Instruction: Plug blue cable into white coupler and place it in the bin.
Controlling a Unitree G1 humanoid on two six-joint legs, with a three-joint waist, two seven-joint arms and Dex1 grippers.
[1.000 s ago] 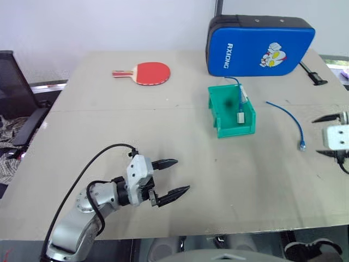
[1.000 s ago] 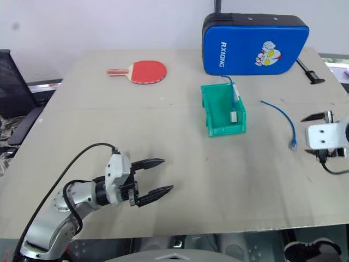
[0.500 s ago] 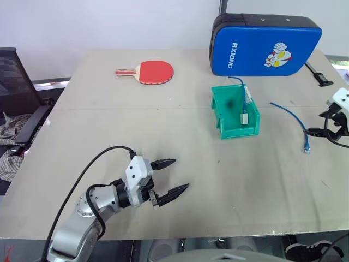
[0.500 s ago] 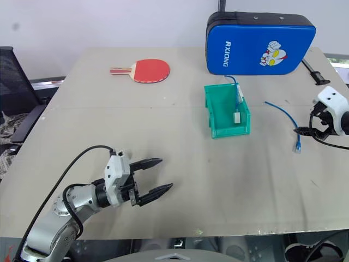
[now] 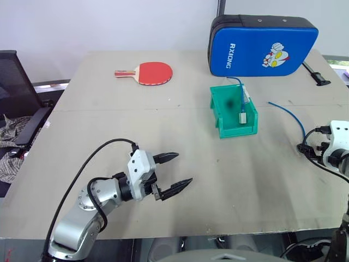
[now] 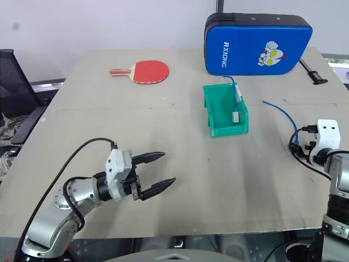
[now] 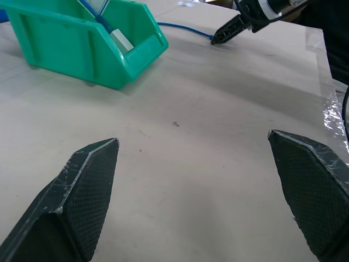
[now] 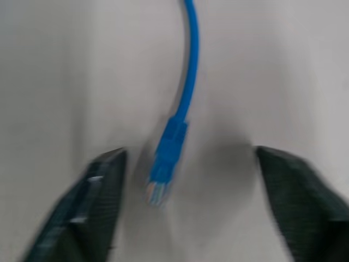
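A thin blue cable (image 5: 288, 115) lies on the table to the right of the green bin (image 5: 221, 109). Its plug end (image 8: 166, 164) sits between the spread fingers of my right gripper (image 5: 304, 144), which is open and low over the table. Inside the bin lies a pale coupler block (image 5: 241, 116) joined to a second blue cable (image 5: 244, 94). I cannot tell whether that block is the white coupler. My left gripper (image 5: 182, 168) hovers open and empty over the near left of the table, well apart from the bin.
A red table-tennis paddle (image 5: 148, 72) lies at the far left of the table. A big blue padded case (image 5: 262, 45) stands behind the bin, with a black tool (image 5: 315, 73) to its right. A black chair (image 5: 16, 93) stands beside the table's left edge.
My right gripper has dropped from beside the table's right edge, rolled over, and now straddles the cable's plug end. The left gripper has stayed put.
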